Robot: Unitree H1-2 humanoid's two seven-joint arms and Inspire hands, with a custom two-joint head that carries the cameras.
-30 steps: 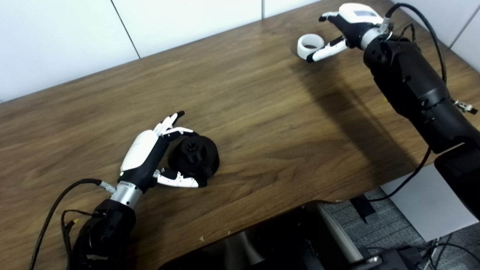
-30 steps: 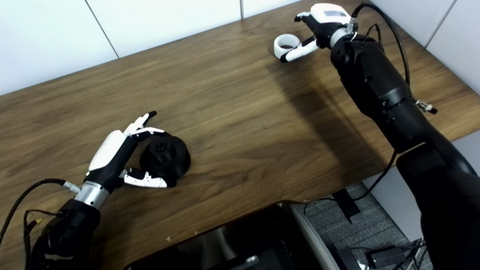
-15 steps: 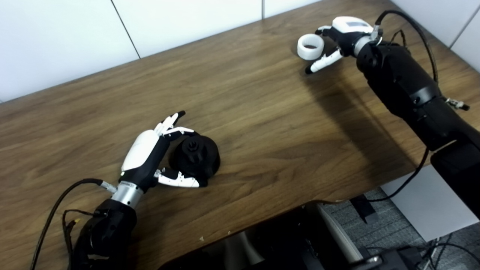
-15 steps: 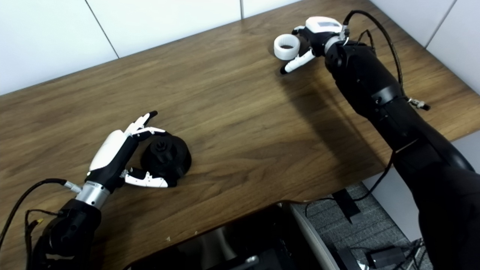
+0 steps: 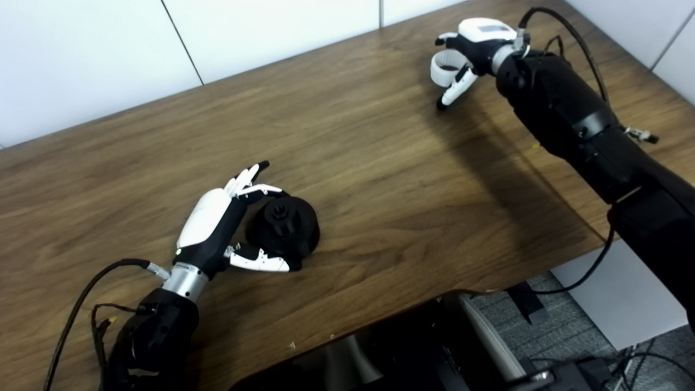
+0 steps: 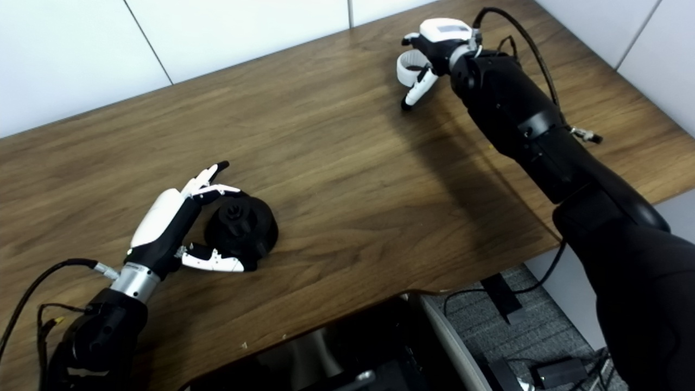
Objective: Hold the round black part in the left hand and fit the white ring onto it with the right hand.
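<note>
The round black part [image 5: 282,225] rests on the wooden table [image 5: 380,163] at the front left. My left hand [image 5: 214,225] is cupped against its left side, fingers spread above it and thumb [image 5: 260,264] along its near edge, holding it between index finger and thumb. The white ring [image 5: 438,73] lies at the far right of the table. My right hand [image 5: 469,46] hangs over the ring's right side, fingers reaching over its far rim and thumb [image 5: 450,89] crossing its near side. The hand hides part of the ring, which still sits on the table.
The table's front edge runs close under the left forearm, with a dark chair [image 5: 380,353] below it. White wall panels [image 5: 271,32] stand behind the table. Cables trail from both wrists. Bare wood lies between the two hands.
My right hand has moved left over the white ring and its thumb tip has moved off the ring's near rim toward the front. The left hand and black part have not moved.
</note>
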